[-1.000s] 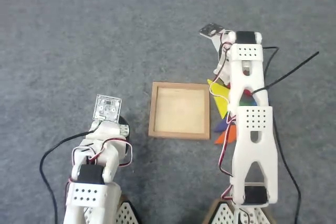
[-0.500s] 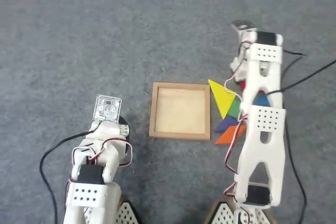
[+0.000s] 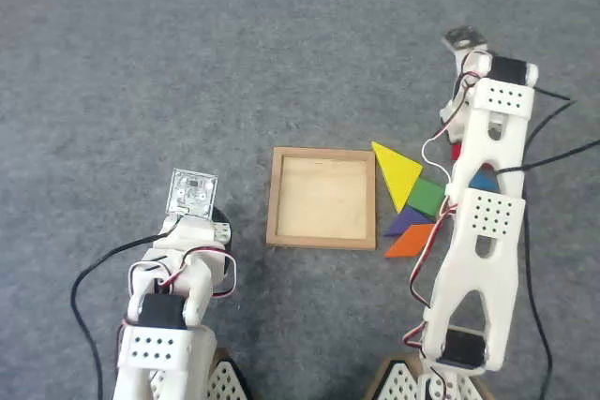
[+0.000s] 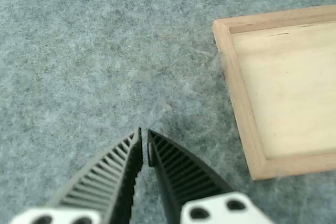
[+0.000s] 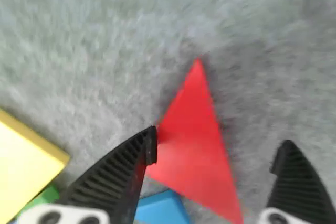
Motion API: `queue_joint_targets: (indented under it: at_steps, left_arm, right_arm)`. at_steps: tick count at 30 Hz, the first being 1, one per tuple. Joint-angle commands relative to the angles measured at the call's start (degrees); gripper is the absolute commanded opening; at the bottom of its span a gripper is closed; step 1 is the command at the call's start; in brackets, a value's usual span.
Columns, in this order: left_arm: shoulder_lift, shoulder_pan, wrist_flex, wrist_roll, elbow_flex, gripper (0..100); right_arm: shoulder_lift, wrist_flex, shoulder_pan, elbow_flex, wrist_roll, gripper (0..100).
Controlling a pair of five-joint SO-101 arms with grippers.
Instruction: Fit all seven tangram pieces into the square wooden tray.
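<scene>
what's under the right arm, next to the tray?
A flat red triangular piece lies between the open jaws, with a flat blue piece beside it. From above, the white right arm covers most of both, so the blue piece's shape is unclear.

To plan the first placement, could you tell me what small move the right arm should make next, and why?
Probably lower the right gripper and close on the red triangle: its open jaws stand either side of that piece, and the wooden tray is empty.
</scene>
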Motion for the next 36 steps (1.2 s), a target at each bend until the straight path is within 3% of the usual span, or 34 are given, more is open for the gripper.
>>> queue_joint_targets:
  at_steps: [1, 4, 7, 12, 19, 33, 36]
  left_arm:
    - [-0.79, -0.18, 0.35, 0.26, -0.48, 2]
    - [-0.79, -0.18, 0.35, 0.26, -0.48, 2]
    - [-0.79, -0.18, 0.35, 0.26, -0.48, 2]
    - [-0.79, -0.18, 0.35, 0.26, -0.48, 2]
    - [-0.79, -0.18, 0.35, 0.26, -0.48, 2]
    - [-0.79, -0.18, 0.35, 0.26, -0.48, 2]
    - [-0.79, -0.18, 0.35, 0.26, -0.48, 2]
  right_arm:
    - [-11.91, 2.86, -2.95, 9.32, 2.20, 36.2]
    - [-22.99, 2.77, -4.44, 20.75, 2.73, 34.7]
    - [-31.60, 2.15, -4.26, 33.76, 8.88, 34.9]
    - [-32.48, -7.52, -0.31, 43.60, 12.22, 35.1]
    - [-24.13, -13.14, 0.22, 40.44, 12.13, 43.6]
    - [-14.55, -12.09, 0.75, 30.95, 10.29, 42.3]
    - [-14.55, -12.09, 0.57, 30.95, 10.29, 34.9]
